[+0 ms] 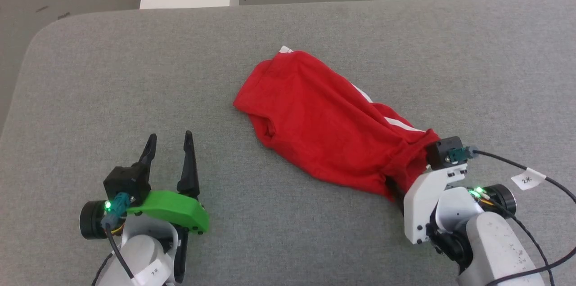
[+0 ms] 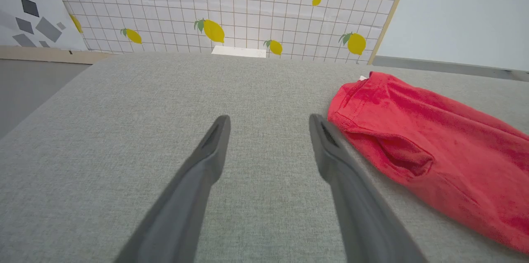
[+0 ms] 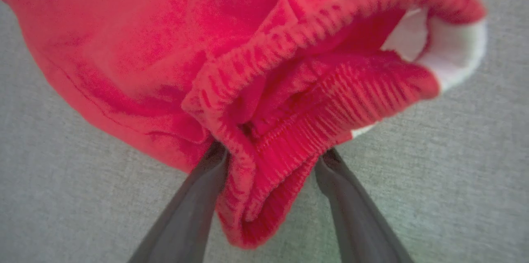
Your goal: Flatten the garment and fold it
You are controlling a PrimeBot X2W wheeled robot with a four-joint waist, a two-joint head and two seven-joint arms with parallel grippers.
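The right gripper [image 3: 272, 153] is sitting right at the near end of the garment [image 3: 157, 48]. Its two fingers are spread wide, one on each side of the bunched stretchy band. The band is poking down between them. I think they are not squeezing it yet, but I cannot be sure.

From this hand, the red shorts are running ahead and a bit to the left. That long line matters most. A pull back toward this hand would be stretching the cloth along it.

The left gripper [image 1: 170, 135] is waiting with its fingers spread too, holding nothing. For it, the shorts are lying ahead and off to the right, near but not touching. So the right hand is the closer one.

The far end is resting on the grey table [image 1: 112, 74], farthest from the right hand.

The right wrist view is showing the ribbed band up close, while in the head view the cloth is covering those fingers. The head view is giving the shorts' whole length.
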